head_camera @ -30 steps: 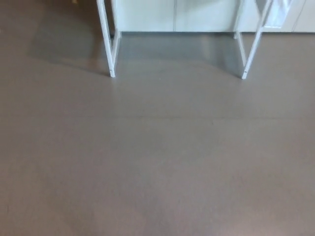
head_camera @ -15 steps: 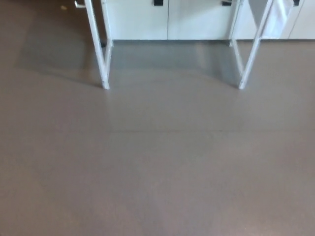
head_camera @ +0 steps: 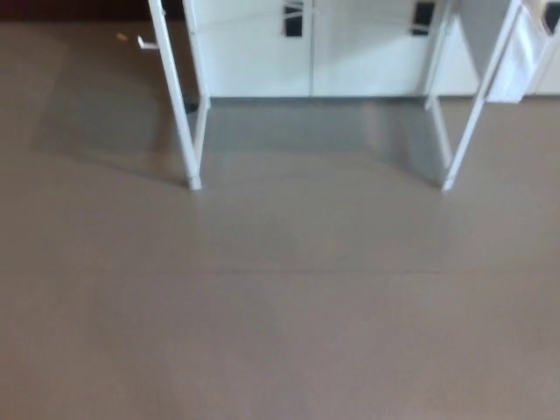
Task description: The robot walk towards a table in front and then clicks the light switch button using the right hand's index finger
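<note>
Neither hand shows in my head view, so I cannot say whether the fingers are spread, curled or holding anything; nothing of either arm comes in from the sides. What I do have is the white frame of the counter, and I take its front left leg [head_camera: 181, 114] as my landmark. To the right of that leg, across an open span of floor [head_camera: 280, 315], stands the front right leg [head_camera: 472, 114], slanting the opposite way. Behind the left leg and between the two runs a row of pale cabinet doors [head_camera: 254, 52] with dark handles [head_camera: 293, 19] near the top edge. Compared with a second ago the whole picture has slid: both legs sit lower in frame, and more of the cabinets and their handles has come into view. I read that as the camera shifting with the robot's walking, not as anything moving; whether I am actually nearer I cannot judge, since the legs look only slightly farther apart. The counter's top is cut off above the frame, so the light switch button is out of sight and I cannot place it. No bins, trays or other containers are visible; the cabinet doors are closed, their contents hidden. By my judgement the approach is unfinished and the press has not begun.
</note>
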Controlling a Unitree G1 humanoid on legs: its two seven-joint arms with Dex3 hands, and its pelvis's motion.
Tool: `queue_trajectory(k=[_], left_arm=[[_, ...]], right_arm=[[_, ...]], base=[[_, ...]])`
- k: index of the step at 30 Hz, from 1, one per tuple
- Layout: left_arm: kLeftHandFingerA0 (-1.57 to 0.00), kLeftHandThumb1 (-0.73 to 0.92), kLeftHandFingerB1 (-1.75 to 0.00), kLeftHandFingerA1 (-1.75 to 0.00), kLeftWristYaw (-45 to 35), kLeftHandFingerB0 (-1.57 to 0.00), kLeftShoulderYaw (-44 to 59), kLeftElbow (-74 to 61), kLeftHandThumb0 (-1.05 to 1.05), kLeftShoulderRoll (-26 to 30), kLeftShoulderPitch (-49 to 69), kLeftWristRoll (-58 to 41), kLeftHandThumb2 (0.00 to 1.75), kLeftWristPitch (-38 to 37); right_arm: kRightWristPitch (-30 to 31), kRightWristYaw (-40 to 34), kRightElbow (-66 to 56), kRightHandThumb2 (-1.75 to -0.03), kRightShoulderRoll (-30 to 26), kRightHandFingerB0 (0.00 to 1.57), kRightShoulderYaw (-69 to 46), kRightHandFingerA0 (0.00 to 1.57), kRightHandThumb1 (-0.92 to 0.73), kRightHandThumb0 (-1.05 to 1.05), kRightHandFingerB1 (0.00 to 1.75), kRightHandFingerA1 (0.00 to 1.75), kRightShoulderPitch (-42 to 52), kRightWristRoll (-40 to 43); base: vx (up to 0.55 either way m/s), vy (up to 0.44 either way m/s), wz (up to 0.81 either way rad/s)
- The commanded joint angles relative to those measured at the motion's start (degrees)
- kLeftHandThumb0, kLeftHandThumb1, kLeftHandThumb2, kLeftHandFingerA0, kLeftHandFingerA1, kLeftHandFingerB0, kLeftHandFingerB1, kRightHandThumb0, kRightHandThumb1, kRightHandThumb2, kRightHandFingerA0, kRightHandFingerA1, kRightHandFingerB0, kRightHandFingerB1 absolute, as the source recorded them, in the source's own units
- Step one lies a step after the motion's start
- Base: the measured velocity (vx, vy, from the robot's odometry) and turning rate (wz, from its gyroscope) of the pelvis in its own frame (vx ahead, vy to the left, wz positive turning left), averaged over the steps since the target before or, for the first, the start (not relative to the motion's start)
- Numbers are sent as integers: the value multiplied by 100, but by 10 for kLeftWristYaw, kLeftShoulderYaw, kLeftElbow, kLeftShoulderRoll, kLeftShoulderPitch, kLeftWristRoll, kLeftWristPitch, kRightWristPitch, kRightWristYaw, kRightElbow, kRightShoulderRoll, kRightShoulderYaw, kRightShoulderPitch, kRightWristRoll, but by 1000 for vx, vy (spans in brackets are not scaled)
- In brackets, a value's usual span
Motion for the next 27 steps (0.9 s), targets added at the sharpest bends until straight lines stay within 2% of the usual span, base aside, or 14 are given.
queue_trajectory(k=[1, 9, 18, 19, 20, 22, 23, 24, 27], left_arm=[[-55, 60, -37, -46, -3, -36, 4, 7, -20, 8, 3, 1, 58, -18], [-58, 60, -37, -47, -3, -35, 2, 9, -19, 5, 7, 2, 57, -19], [-58, 58, -37, -47, -6, -37, -2, 23, -20, 10, 30, 10, 57, -38], [-57, 59, -37, -47, -8, -37, -3, 26, -21, 10, 29, 9, 57, -40], [-57, 59, -37, -47, -9, -37, -3, 31, -21, 11, 26, 9, 58, -43], [-55, 60, -37, -46, -9, -36, -5, 24, -21, 12, 26, 9, 58, -41], [-55, 60, -36, -46, -7, -36, -7, 21, -21, 12, 27, 11, 58, -39], [-55, 59, -36, -46, -5, -36, -7, 22, -20, 11, 25, 10, 57, -37], [-56, 59, -36, -47, -11, -35, -6, 31, -22, 12, 20, 7, 57, -42]], right_arm=[[-16, -6, 10, -98, -8, 21, 2, 19, -60, 12, 54, 56, 0, -11], [-15, -9, 8, -98, -12, 22, 5, 20, -60, 12, 54, 56, 6, -14], [-31, -11, 6, -97, -13, 21, 18, 20, -57, 6, 54, 57, 40, -25], [-36, -10, 15, -62, -15, 31, 17, 24, -78, 4, 44, 51, 34, -24], [-42, -8, 25, -99, -15, 21, 17, 21, -57, 3, 54, 57, 28, -22], [-48, -7, 44, -98, -15, 21, 16, 21, -57, 3, 54, 57, 17, -20], [-42, -10, 32, -62, -14, 31, 17, 24, -77, 3, 44, 51, 22, -21], [-40, -9, 32, -98, -16, 21, 17, 20, -57, 3, 54, 57, 20, -21], [-38, -5, 20, -98, -18, 20, 20, 20, -58, 4, 53, 57, 23, -22]], base=[[240, -169, 4], [216, -17, -6], [296, 207, -4], [230, 44, 11], [242, 14, 10], [232, -35, 13], [223, -72, 12], [210, -140, 13], [273, -212, 22]])
